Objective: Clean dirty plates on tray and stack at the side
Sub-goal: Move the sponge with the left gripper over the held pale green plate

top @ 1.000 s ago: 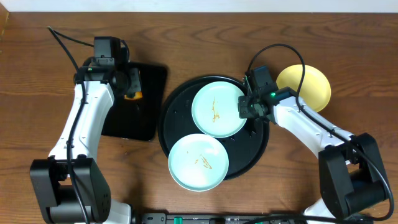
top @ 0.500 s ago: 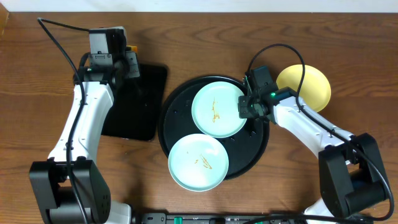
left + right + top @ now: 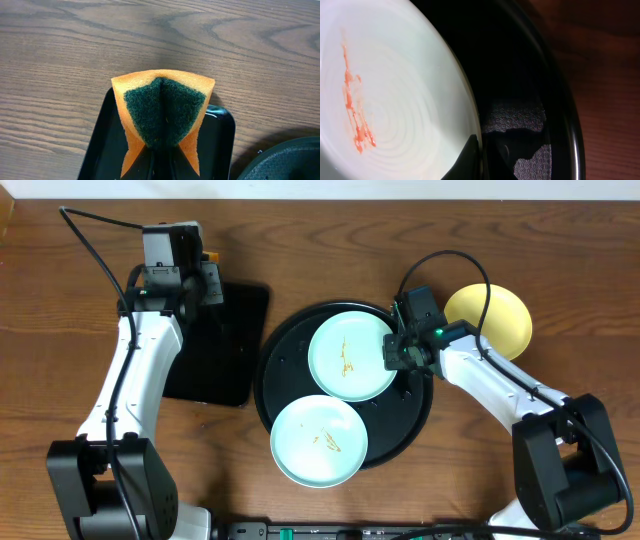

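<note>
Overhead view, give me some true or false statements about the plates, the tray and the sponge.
1. The yellow plate sits on the round tray. False: it lies on the table beside it.
2. The upper mint plate and lower mint plate both show orange smears. True.
3. The left end effector pinches a sponge. True.
4. The sponge touches the lower mint plate. False: it is held above the rectangular tray.

The back mint-blue plastic plate (image 3: pixel 350 358) and the front mint-blue plastic plate (image 3: pixel 320 442) are sitting on the big round black tray (image 3: pixel 283 372); the round yellow plastic plate (image 3: pixel 505 325) is lying right of it; the small rectangular black tray (image 3: pixel 235 350), left.
</note>
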